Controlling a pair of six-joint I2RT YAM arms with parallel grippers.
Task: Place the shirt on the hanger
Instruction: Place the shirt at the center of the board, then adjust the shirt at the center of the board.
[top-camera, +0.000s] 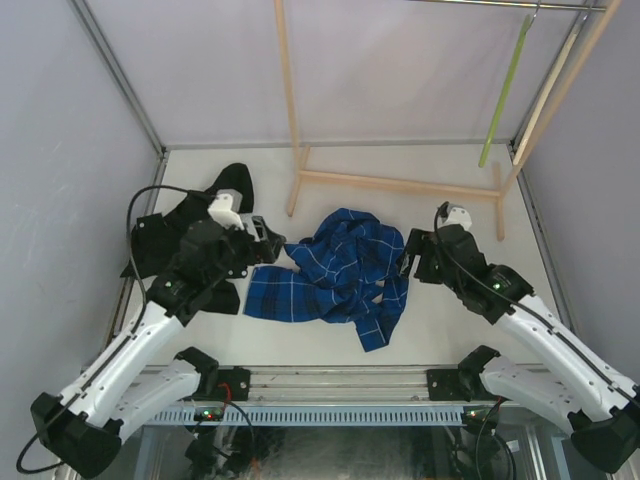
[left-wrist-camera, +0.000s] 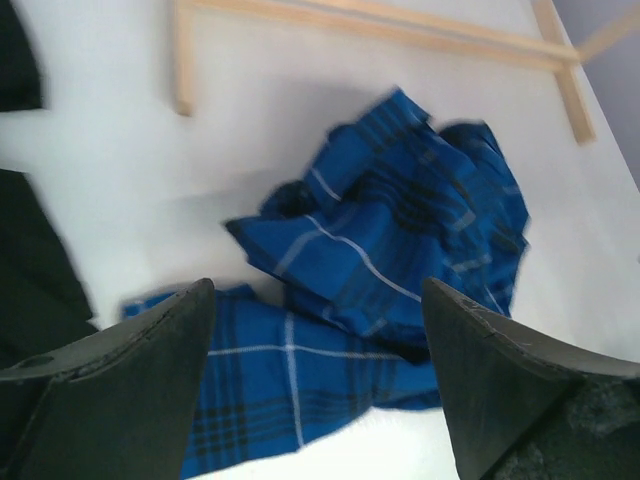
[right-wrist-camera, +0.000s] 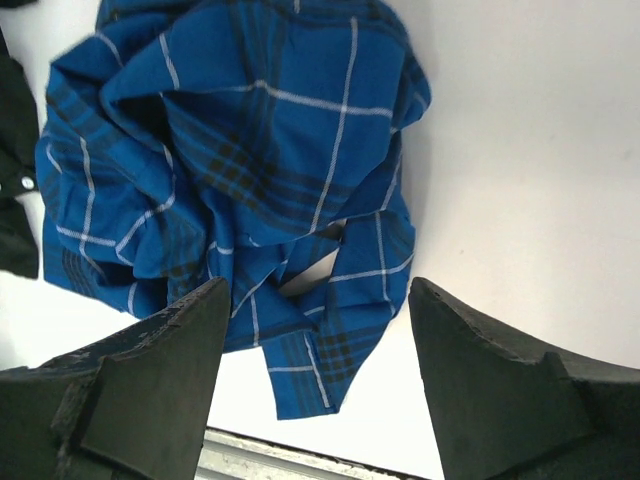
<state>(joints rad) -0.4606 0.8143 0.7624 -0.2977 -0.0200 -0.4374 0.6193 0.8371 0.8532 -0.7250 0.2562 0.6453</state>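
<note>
We see shirt (top-camera: 335, 275) bunched between our 2 hands: left hand (top-camera: 262, 240) and right hand (top-camera: 408, 260) wide open, empty. Hanger (top-camera: 505, 90) hangs back-right, nearer right arm.

Black garment (top-camera: 238, 182) bunched at the far-left corner of the counter (top-camera: 450, 325), trailing down the left edge. Light wooden rack (top-camera: 400, 184) stands along the far edge, its feet on the counter. Silver rail (top-camera: 480, 4) crosses above the far-right corner.

Lab cell: aluminium frame (top-camera: 113, 70), white table (top-camera: 440, 200).
</note>
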